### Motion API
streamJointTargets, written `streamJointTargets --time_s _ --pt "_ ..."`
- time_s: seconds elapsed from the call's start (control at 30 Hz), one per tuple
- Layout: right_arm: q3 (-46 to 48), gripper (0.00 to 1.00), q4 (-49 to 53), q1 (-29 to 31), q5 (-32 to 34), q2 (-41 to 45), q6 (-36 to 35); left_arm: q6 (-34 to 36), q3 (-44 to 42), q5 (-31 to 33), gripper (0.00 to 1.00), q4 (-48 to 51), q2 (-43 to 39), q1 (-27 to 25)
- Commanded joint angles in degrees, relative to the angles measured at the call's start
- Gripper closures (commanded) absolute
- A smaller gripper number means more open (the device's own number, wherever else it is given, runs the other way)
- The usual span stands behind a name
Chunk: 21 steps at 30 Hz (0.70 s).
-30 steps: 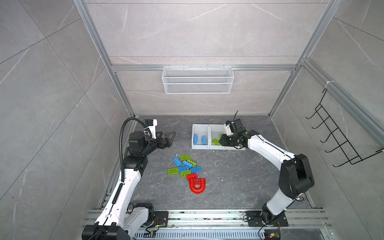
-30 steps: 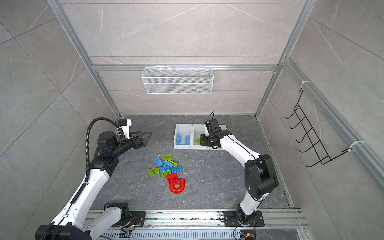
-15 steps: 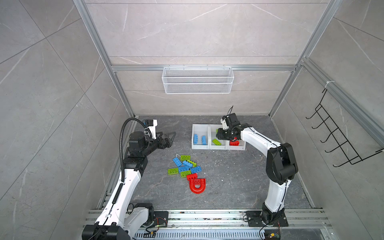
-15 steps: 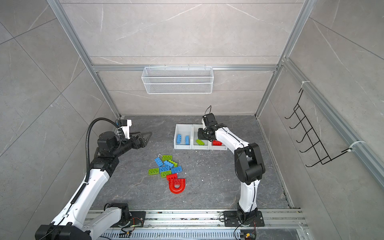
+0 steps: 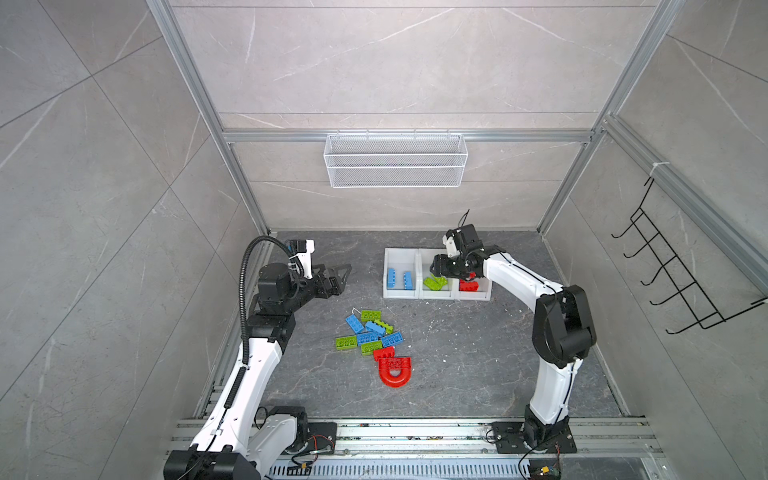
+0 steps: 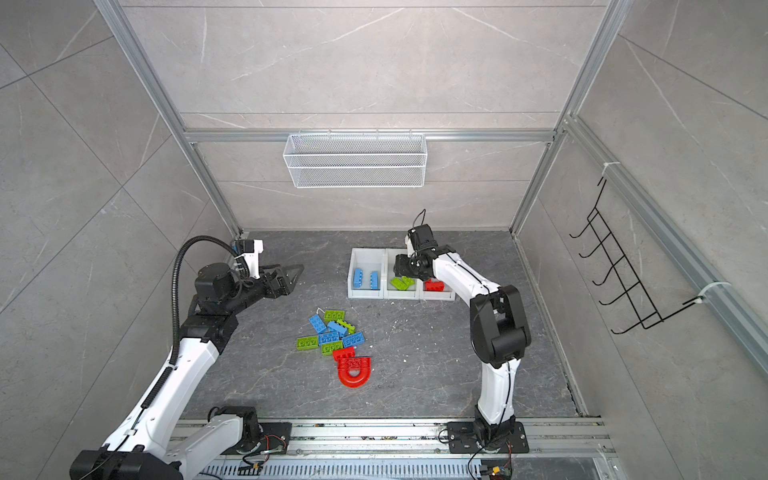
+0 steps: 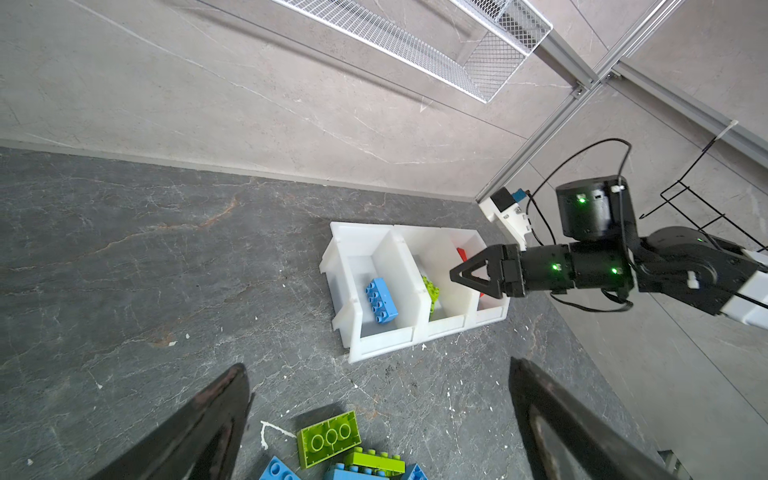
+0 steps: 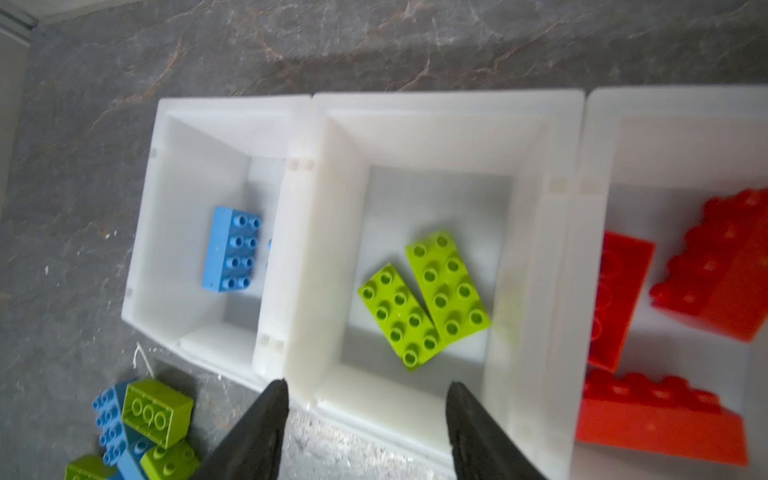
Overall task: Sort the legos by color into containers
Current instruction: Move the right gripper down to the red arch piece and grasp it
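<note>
On the left, the left gripper (image 5: 344, 272) is held above the floor (image 5: 457, 353), well apart from everything. Its jaws are spread very wide and nothing is held in them.

In the middle, a pile of loose legos (image 5: 369, 336) is seen on the floor. Blue and green bricks are mixed there, and a red brick and the red arch piece (image 5: 395, 372) are found at the end nearest the arm bases.

Further right and back, the containers (image 5: 400, 294) are lined up in a row. Two blue bricks (image 5: 398, 279) are kept in the left bin. Two green bricks (image 8: 424, 297) are laid side by side in the middle bin. The right gripper (image 8: 367, 385) is hung over that bin's wall, with its jaws partly apart and empty. Red bricks (image 5: 469, 285) are kept in the right bin.

The step in hand is judged to be a green drop-off. Next, the right gripper must be lifted clear of the bin wall and brought to the pile. One brick at the edge should be picked there.
</note>
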<state>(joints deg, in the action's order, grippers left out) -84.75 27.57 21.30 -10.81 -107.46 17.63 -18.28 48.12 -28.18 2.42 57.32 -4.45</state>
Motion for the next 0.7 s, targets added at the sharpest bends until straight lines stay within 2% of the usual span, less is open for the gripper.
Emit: streamJointTargets --time_s 0.0,0.1,0.17,0.3,0.4,0.53,0.67 --pt "6.0 0.37 1.4 5.7 -2.8 10.4 -6.6 1.4 2.9 4.3 0.0 6.1 -2.2 0.3" --pt "11.9 0.34 5.0 14.8 0.2 15.9 -13.5 0.0 3.5 10.5 0.0 13.9 -5.3 0.2" --pt "14.7 0.3 6.6 20.7 1.1 17.8 -15.7 -1.5 0.0 10.9 0.0 13.6 -8.9 0.1" --pt "17.4 0.3 6.9 30.4 2.6 18.6 -19.3 -3.2 -12.6 14.1 0.0 9.6 -18.1 -0.1" --pt "15.8 0.31 9.0 36.0 5.5 16.2 -21.7 -1.3 -22.0 17.2 0.0 8.4 -25.4 -0.1" --pt "14.4 0.31 10.5 39.1 8.1 12.1 -24.0 0.7 -30.0 21.5 0.0 8.7 -35.3 0.0" --pt "11.9 0.32 11.9 39.5 7.8 7.6 -25.7 4.4 -32.0 26.4 0.0 11.6 -41.5 0.0"
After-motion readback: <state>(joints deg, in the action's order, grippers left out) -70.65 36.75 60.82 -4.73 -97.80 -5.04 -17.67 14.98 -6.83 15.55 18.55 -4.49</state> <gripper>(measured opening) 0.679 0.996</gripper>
